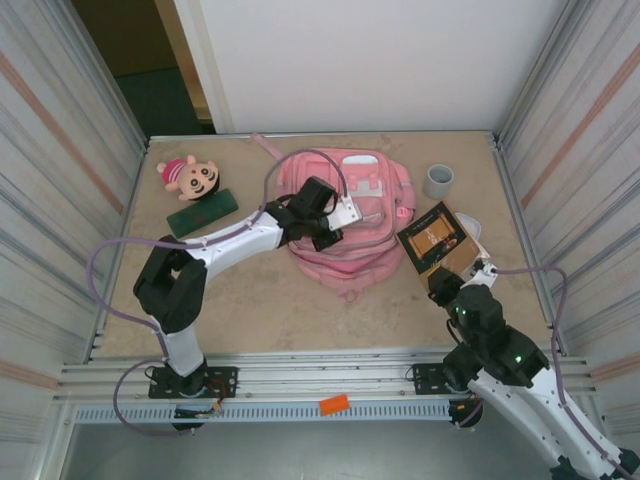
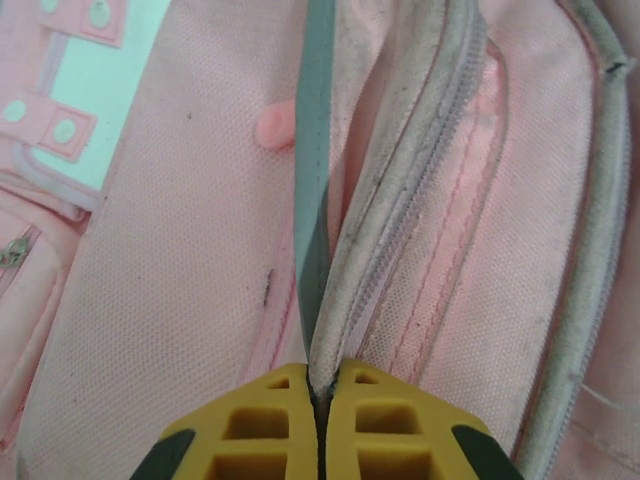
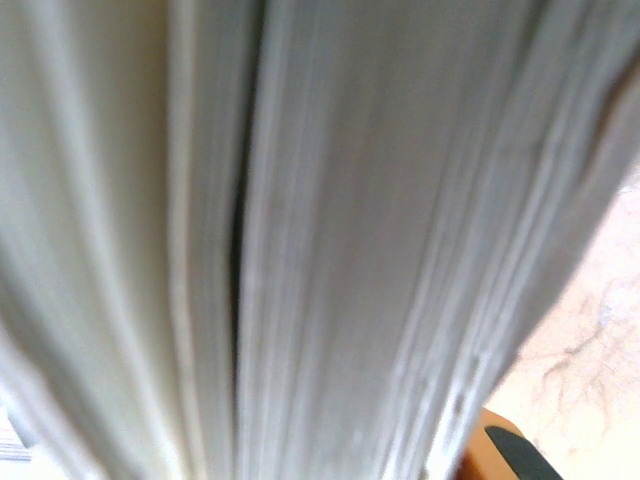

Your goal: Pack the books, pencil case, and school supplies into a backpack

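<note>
While the left gripper (image 1: 330, 232) pinches the pink backpack (image 1: 350, 190) at the middle of the table, the right gripper (image 1: 446, 282) holds the book (image 1: 438, 240) raised just right of the bag, its brown cover tilted up.

From the left wrist, the two yellow fingers (image 2: 250, 430) are pressed together with no gap, clamped on a fold of pink fabric beside a zip line (image 2: 400, 200). A slim grey-green strip (image 2: 313, 180) runs away from the pinch; I cannot tell whether it is trim or a loose item. From the right wrist, blurred pale page edges (image 3: 300, 240) sit hard against the lens, with an orange-and-black finger (image 3: 505, 450) at the lower right. The jaws look closed on the book.

The dark green pencil case (image 1: 203, 213) lies on the table at the far left, just near of a plush doll (image 1: 185, 175). A grey cup (image 1: 438, 181) stands to the far right of the bag.

The step in hand appears to be opening the main compartment for the book. To do it well, the left arm should lift the zip edge up and away, making a wide mouth, before the book comes over. The book should enter narrow edge first, square to the opening, and be released only once well inside.

The gold marks on the cover are too small to read. No brand or wording is legible on the backpack.
</note>
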Controlling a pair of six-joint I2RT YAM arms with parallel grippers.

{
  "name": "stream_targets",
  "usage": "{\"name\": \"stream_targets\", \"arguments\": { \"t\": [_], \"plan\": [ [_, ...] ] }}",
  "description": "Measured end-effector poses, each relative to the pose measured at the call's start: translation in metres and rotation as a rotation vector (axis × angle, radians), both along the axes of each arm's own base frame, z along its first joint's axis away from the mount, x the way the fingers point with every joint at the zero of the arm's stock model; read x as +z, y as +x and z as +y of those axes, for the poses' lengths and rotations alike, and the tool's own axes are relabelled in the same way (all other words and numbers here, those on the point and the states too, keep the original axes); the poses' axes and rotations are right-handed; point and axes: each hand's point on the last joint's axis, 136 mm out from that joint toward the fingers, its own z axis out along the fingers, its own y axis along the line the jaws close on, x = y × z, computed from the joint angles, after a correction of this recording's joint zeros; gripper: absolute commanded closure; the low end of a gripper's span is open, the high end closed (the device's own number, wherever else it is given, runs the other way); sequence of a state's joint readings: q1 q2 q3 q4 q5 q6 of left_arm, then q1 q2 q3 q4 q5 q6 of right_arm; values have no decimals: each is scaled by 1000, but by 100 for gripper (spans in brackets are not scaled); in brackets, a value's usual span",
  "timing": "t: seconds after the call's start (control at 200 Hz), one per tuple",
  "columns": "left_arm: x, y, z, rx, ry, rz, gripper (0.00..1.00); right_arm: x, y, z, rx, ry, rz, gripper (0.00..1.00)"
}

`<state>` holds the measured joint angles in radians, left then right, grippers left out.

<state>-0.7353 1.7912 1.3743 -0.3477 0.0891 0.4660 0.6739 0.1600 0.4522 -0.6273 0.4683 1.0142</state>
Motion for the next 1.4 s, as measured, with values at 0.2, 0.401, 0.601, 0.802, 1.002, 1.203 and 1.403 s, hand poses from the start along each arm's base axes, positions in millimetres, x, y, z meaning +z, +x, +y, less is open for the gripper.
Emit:
{"name": "stream_targets", "arguments": {
  "t": [0.2,0.401,0.601,0.802,1.002,1.203,1.403],
  "plan": [
    [49,29,7,127,-138,36,100,13,-8,0,30,-39,68,100],
    [76,28,5,192,-221,80,100,18,-8,17,103,-86,195,100],
    [88,25,5,250,-265,133,100,11,-11,31,175,-87,248,100],
    [99,24,0,272,-314,166,100,6,-2,56,260,1,208,100],
    [99,23,-1,286,-335,195,100,-11,17,74,268,148,164,100],
    [101,26,1,297,-360,211,100,-38,40,87,214,314,156,100],
    [105,31,5,305,-403,240,100,-48,56,95,155,403,162,100]
  ]
}}
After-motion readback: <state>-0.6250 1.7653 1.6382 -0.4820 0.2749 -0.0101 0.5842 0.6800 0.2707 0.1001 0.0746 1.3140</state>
